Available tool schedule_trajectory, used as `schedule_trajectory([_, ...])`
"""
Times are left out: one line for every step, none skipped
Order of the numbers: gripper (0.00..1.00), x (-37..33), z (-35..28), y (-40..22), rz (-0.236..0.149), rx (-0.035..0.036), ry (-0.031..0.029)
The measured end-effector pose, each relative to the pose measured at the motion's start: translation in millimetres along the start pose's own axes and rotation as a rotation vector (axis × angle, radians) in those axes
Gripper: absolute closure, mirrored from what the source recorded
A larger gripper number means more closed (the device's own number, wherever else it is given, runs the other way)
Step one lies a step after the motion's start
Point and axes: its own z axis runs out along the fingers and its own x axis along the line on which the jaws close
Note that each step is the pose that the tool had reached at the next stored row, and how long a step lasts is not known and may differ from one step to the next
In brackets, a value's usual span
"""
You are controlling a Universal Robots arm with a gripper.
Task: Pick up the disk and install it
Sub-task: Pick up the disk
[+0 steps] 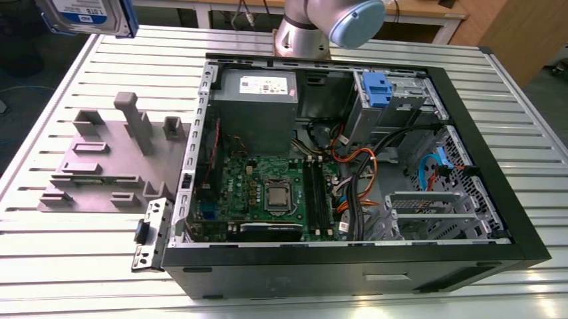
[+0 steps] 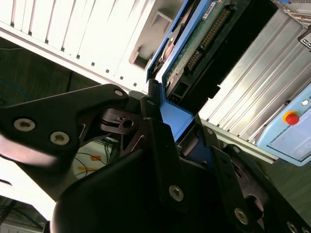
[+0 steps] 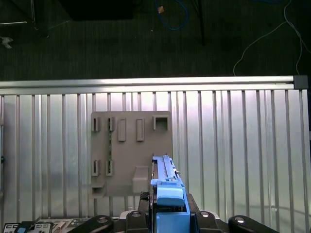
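In the exterior view a silver cylindrical arm segment [image 1: 297, 36] stands upright near the top edge, capped by a pale blue-grey rounded joint cap [image 1: 355, 20]. In the second wrist view the black two-fingered gripper [image 2: 180, 121] has its fingers [image 2: 156, 131] pressed against opposite faces of the disk [image 2: 197, 46], a flat silver hard drive in a bright blue plastic carrier frame, clamping one end. Black bolted linkage bars [image 2: 58, 124] spread outward from the gripper body
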Motion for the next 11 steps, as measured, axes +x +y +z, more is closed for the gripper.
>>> schedule_trajectory([0.63,0.0,-0.1,-0.8,0.000,-0.0001,0.0000])
schedule_trajectory([0.63,-0.1,-0.1,-1.7,0.000,-0.0001,0.0001])
schedule_trajectory([0.63,-0.1,0.0,-2.5,0.000,0.0001,0.0000])
schedule_trajectory([0.63,-0.1,-0.1,-3.4,0.000,0.0000,0.0000])
schedule_trajectory([0.63,-0.2,-0.1,-4.2,0.000,0.0000,0.0000])
schedule_trajectory([0.63,-0.2,-0.1,-5.0,0.000,0.0000,0.0000])
schedule_trajectory([0.63,-0.2,-0.1,-5.9,0.000,0.0000,0.0000])
schedule_trajectory([0.63,-0.3,-0.2,-6.7,0.000,0.0000,0.0000])
schedule_trajectory([0.63,-0.3,-0.2,-7.5,0.000,0.0000,0.0000])
schedule_trajectory([0.63,-0.3,-0.2,-8.4,0.000,-0.0001,0.0000])
schedule_trajectory([0.63,-0.4,-0.2,-9.1,0.000,0.0000,0.0000])
